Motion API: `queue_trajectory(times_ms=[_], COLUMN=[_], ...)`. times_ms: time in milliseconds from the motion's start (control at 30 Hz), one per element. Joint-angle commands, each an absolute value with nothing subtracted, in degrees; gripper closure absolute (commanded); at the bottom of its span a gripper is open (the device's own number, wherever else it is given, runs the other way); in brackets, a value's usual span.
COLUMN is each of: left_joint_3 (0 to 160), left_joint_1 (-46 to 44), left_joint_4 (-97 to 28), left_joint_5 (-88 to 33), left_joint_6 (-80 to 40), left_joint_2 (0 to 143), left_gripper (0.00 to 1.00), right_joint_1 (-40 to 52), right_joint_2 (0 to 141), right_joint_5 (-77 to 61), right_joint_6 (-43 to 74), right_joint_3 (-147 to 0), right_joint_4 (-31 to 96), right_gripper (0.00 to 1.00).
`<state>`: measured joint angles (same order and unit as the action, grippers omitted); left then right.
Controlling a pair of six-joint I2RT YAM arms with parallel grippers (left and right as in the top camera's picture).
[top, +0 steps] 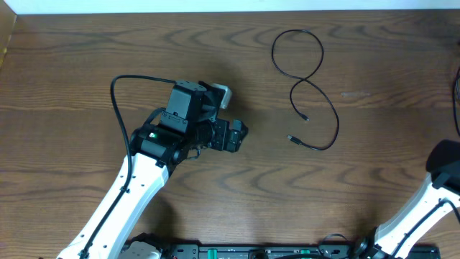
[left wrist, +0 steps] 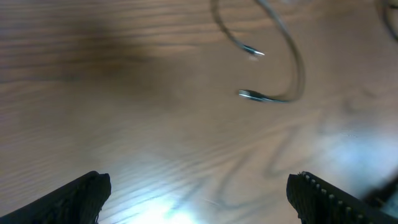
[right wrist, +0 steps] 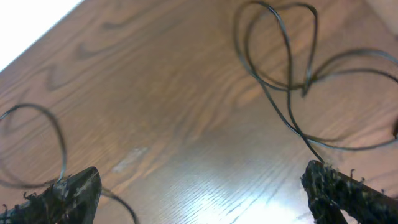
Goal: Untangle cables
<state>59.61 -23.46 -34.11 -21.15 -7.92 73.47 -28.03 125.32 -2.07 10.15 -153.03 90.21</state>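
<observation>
L gripper (top: 241,134): fingers spread wide, nothing between them, above bare table (top: 86,50), pointing toward the black cable (top: 307,80). R gripper (right wrist: 202,186): likewise spread, empty, at the table's right side.

Cable lies flat, right of centre, in a loose figure-eight with one crossing. Both plug ends (left wrist: 252,94) lie free near the lower loop. R wrist view shows more thin black loops (right wrist: 280,56); which cord they belong to: cannot tell. No white cord seen.

Step in hand (est.): approach. Rec. procedure:
1. Lower L gripper onto a plug end, not the crossing.
2. Pinch the cord just behind the plug.
3. Draw outward, away from the loop, slowly, so it opens w/o tightening.
</observation>
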Motion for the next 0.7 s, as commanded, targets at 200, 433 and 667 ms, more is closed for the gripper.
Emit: queue_trajectory(times_ms=[200,433,667], left_joint_3=[59.1,59.1,59.1], left_joint_1=[-23.6,-22.5,-16.3], left_joint_4=[-34.4,-34.6,-36.1], left_joint_5=[-4.3,1.2,0.2], left_joint_6=[-10.4,-10.4,-11.9], left_joint_2=[66.0,62.2,62.0], left_gripper=[0.04,0.04,0.04], right_joint_1=[-15.5,-5.6,1.2], right_joint_2=[121.2,120.2,118.5], right_joint_5=[2.8,10.4,14.9], right_joint_6=[6.1,6.3,7.7], right_joint_3=[-153.2,-153.2,-153.2], right_joint_4=[91.4,90.8,90.8], right_gripper=[0.01,0.01,0.01])
